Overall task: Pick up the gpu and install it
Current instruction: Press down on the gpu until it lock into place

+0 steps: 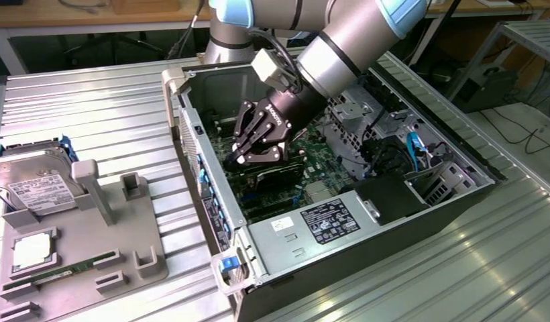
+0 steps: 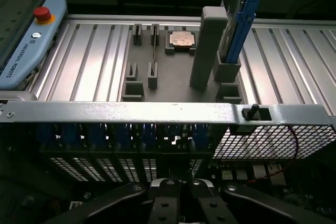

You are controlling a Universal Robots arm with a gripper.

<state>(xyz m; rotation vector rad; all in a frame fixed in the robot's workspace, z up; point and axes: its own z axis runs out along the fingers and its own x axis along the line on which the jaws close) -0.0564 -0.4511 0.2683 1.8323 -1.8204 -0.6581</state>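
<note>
**Near left:** grey fixture [image 1: 123,235] on the ribbed table [image 1: 96,114], carrying a hard drive [image 1: 38,184] upright at its far left corner, a CPU [image 1: 31,249] flat nearer the camera, and a memory stick [image 1: 51,275] lying in a near slot.

**Centre:** open case [image 1: 365,268] lying on its side, with the motherboard exposed. Gpu [image 1: 277,177] inside the case, standing on edge on the motherboard with its dark face showing, just under the gripper [image 1: 246,159].

**Progress, judged from the layout:** pick-up done and card brought to its slot. Full seating not confirmed, since the contact edge is hidden behind the card and the fingers. Any latch or bracket fastening cannot be made out.

**Hand:** clenched, fingertips brought together at the upper edge of the gpu. Whether pinching that edge or only pressing on it cannot be told. From the wrist view, closed gripper [image 2: 180,195] low inside the case, facing its perforated rear wall [image 2: 262,140], with the fixture beyond.

**Arm pose:** arm [image 1: 347,47] entering from the far right, above the case. Forearm slanted steeply down and leftward, wrist bent so the gripper points down into the case, towards the wall next to the fixture.

**Right:** drive cage [image 1: 369,121] and labelled power supply [image 1: 333,221] in the right half of the case, apart from the gripper.
</note>
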